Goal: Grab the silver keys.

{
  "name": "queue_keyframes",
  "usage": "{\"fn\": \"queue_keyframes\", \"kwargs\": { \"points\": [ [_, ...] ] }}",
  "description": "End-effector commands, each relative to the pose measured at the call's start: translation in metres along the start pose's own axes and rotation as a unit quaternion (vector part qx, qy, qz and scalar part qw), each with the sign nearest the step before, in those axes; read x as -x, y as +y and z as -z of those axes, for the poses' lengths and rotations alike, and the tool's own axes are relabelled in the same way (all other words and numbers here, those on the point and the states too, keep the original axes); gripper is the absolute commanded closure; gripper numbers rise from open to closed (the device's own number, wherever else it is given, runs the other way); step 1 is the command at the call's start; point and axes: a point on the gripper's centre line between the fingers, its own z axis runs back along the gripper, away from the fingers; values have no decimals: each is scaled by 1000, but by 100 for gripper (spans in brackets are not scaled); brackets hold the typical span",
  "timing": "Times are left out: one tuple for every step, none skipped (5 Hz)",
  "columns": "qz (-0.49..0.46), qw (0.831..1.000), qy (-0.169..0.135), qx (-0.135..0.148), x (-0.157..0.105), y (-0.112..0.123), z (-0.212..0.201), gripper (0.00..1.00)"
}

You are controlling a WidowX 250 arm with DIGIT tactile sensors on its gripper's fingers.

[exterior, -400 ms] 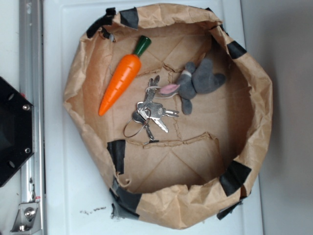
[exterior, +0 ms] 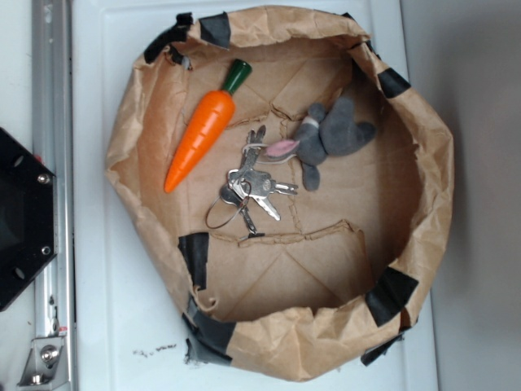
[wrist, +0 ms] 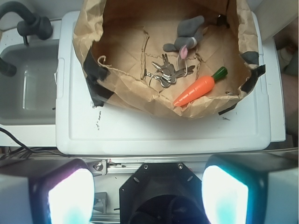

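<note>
Fingers [wrist: 70,196] spread wide; the silver keys [exterior: 251,186], beside the bunny [exterior: 326,137], are best pinched at the cluster.

Soft, even light fills both my views, bright on the white bench [exterior: 122,309] and slightly washed out there. Inside the paper bag [exterior: 423,163] shadows stay faint and short. The silver keys [exterior: 252,186] catch small glints. My wrist view blurs my pincer [wrist: 148,196], its fingers [wrist: 70,198] overexposed, glowing pale cyan.
</note>
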Motion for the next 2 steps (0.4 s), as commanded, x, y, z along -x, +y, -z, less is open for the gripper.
{"fn": "queue_keyframes", "kwargs": {
  "points": [
    [-114, 993, -23, -33, -57, -1, 23, 0],
    [-163, 985, -48, -38, -73, 7, 39, 0]
  ]
}}
